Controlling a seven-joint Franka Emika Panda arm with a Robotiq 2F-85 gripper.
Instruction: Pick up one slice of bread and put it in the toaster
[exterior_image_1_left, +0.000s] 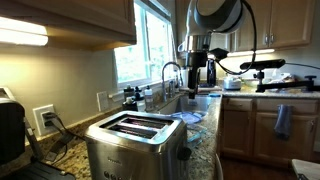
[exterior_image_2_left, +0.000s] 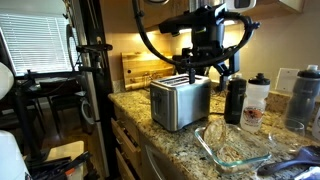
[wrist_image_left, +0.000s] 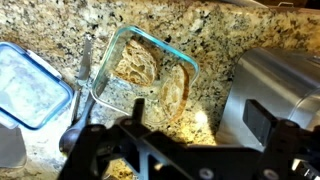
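The tool (wrist_image_left: 176, 145) hangs with its fingers spread, nothing between them — above a glass dish (wrist_image_left: 160, 45) on the granite surface (wrist_image_left: 210, 25). The slice of bread (wrist_image_left: 172, 92) sits in that dish beside another slice. The toaster (wrist_image_left: 275, 80) stands just beside the dish — a blue lid (wrist_image_left: 30, 85) lies on its other side.

Item count:
- Boxy brushed stainless-steel toaster (exterior_image_2_left: 180, 100): one, with two long dark top slots (exterior_image_1_left: 130, 125).
- Clear rectangular glass dish (wrist_image_left: 190, 69): one, containing two tan slices of bread (wrist_image_left: 172, 92).
- Blue-rimmed translucent plastic lid (wrist_image_left: 30, 85): one.
- Upright drink bottles (exterior_image_2_left: 235, 100): three.
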